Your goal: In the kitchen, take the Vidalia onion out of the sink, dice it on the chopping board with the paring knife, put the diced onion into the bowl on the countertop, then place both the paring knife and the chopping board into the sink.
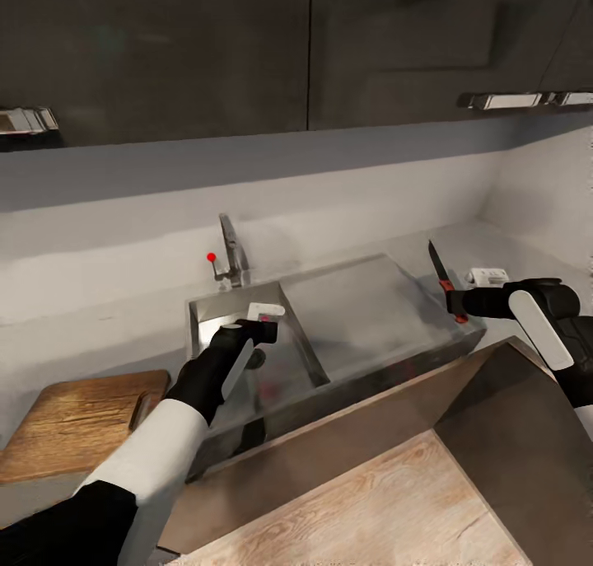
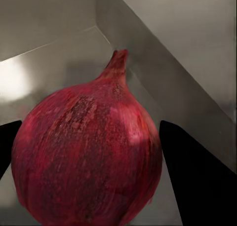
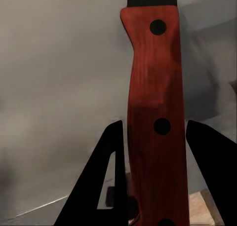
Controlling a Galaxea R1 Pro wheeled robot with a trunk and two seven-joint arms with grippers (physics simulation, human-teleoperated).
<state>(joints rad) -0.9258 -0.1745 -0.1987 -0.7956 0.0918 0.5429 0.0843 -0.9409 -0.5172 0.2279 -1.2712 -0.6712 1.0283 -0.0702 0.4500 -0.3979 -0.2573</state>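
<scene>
A dark red onion (image 2: 89, 157) sits between my left gripper's black fingers (image 2: 197, 176), which press on both of its sides. My left gripper (image 1: 263, 331) is down inside the steel sink (image 1: 206, 319), below the curved faucet (image 1: 231, 257) with its red knob (image 1: 211, 258). The brown chopping board (image 1: 74, 422) lies on the grey countertop (image 1: 99, 335) left of the sink. My right gripper (image 1: 458, 304) is shut on the paring knife (image 1: 439, 271), holding it blade-up to the right of the sink. Its reddish riveted handle (image 3: 155, 122) stands between the fingers. The bowl is out of view.
Dark upper cabinets (image 1: 247, 47) hang over the grey wall. A flat steel drainer (image 1: 362, 302) adjoins the basin on its right. A light wooden floor with dark brown panels rising from it lies well below the counter's front edge.
</scene>
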